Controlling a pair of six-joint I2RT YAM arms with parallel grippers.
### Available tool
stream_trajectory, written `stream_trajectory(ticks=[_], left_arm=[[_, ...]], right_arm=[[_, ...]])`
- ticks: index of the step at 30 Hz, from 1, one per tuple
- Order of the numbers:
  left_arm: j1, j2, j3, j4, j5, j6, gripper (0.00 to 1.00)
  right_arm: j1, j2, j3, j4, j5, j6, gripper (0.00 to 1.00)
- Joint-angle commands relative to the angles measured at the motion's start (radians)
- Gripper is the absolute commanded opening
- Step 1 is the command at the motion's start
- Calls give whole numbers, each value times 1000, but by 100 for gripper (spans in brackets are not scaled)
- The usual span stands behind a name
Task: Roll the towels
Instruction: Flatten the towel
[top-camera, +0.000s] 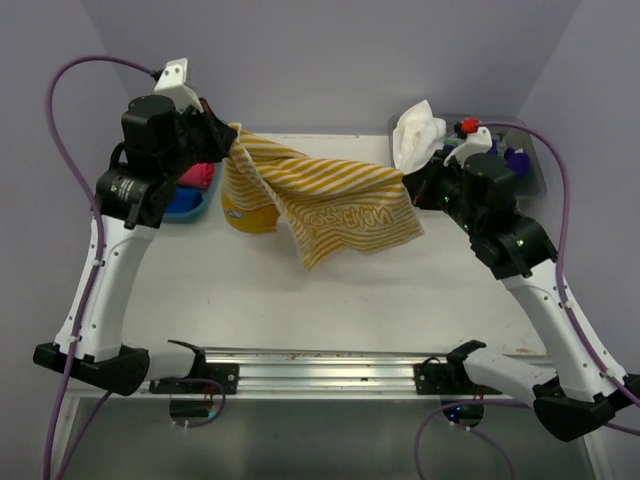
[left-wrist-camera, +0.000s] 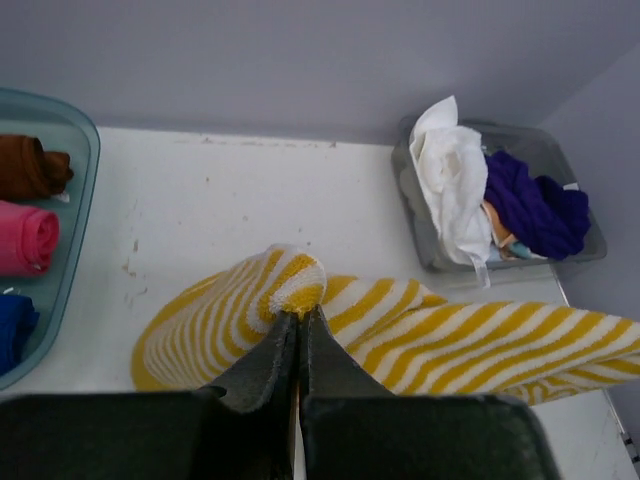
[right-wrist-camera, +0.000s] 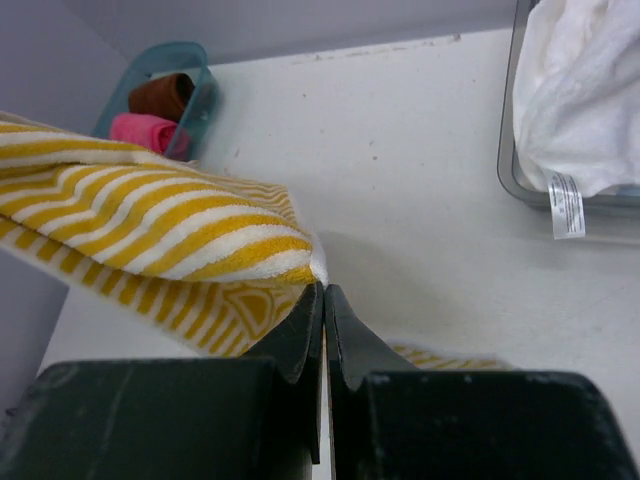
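A mustard-yellow towel with white stripes (top-camera: 330, 205) hangs stretched between my two grippers above the white table (top-camera: 330, 300). My left gripper (top-camera: 232, 142) is shut on its left corner, and the pinched bunch shows at the fingertips (left-wrist-camera: 300, 312) with the towel (left-wrist-camera: 440, 335) trailing right. My right gripper (top-camera: 408, 186) is shut on the opposite corner (right-wrist-camera: 324, 288), the striped towel (right-wrist-camera: 150, 225) running left from it. The towel's middle sags, and its lower edge drapes toward the table.
A teal tray (top-camera: 205, 208) at the back left holds rolled towels: brown (left-wrist-camera: 30, 165), pink (left-wrist-camera: 25, 235) and blue (left-wrist-camera: 12, 330). A grey bin (left-wrist-camera: 420, 235) at the back right holds a white towel (left-wrist-camera: 450, 185) and a purple one (left-wrist-camera: 530, 205). A metal rail (top-camera: 320, 365) runs along the near edge.
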Motion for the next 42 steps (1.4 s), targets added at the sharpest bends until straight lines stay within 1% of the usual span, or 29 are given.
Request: stream_trajectory(ticks=[1,3,5,7,8,9,10,11,13,14,15,16,17,18,19,20,21,23,24,25,27,30,31,32,33,35,36,39,42], left_arm=[[2,-40,103,-52,10,44,0],[2,-53,133,-48,33,43,0],[2,-61,126,-38,62,23,0],[2,-70,40,9,115,-3,0],[0,-87,-12,41,198,-46,0],[-1,-92,-134,116,241,-67,0],[-7,-98,-193,148,267,-89,0],[-52,-99,-296,176,240,-129,0],[-136,-98,-388,248,182,-156,0],[-214,-78,-429,274,198,-185,5],[-237,-61,-492,314,230,-199,22],[-254,-41,-515,330,263,-210,60],[-279,-3,-529,315,280,-210,72],[-287,11,-528,299,274,-204,79],[-293,19,-523,284,262,-190,86],[-294,11,-517,265,208,-166,86],[-294,2,-497,221,168,-152,88],[-287,-13,-466,181,46,-120,90],[-276,-11,-457,140,30,-115,87],[-259,0,-451,120,30,-111,85],[-177,43,-451,77,36,-104,81],[-98,117,-452,3,-7,-101,76],[-87,129,-458,-5,-16,-95,74],[-83,141,-484,-5,-48,-97,74],[-83,143,-500,0,-53,-97,74],[-80,146,-556,21,-64,-112,74],[-78,147,-576,35,-53,-115,76],[-73,175,-641,105,-16,-129,77],[-73,229,-661,153,30,-129,77]], right_arm=[[-1,-57,99,-51,25,-18,0],[-1,-63,128,-86,38,-20,0],[-1,-63,131,-120,61,-21,0],[-1,-55,114,-141,137,-29,0],[-1,-51,105,-152,159,-35,0],[-1,-32,88,-160,200,-41,0],[-7,-18,81,-163,215,-55,0],[-13,-3,73,-163,226,-66,0],[-50,70,61,-163,242,-98,0],[-70,106,58,-149,225,-115,0],[-94,144,68,-149,207,-124,0],[-142,240,77,-150,161,-145,0],[-162,291,93,-175,138,-151,3],[-179,340,140,-201,124,-152,24],[-187,388,162,-227,122,-155,34],[-187,434,177,-258,105,-152,41],[-187,436,161,-250,91,-144,50],[-187,384,99,-179,46,-116,56],[-185,364,34,-164,39,-104,59],[-185,344,0,-152,32,-80,59],[-182,279,-99,-135,-22,-61,59],[-149,176,-244,-127,-36,-26,59],[-97,151,-281,-131,-30,-9,60],[-67,129,-344,-141,-21,2,64],[-5,94,-370,-152,2,16,65],[46,72,-441,-175,2,65,68],[87,65,-462,-180,8,83,69],[137,51,-525,-157,15,138,72],[227,98,-530,-118,22,166,72]])
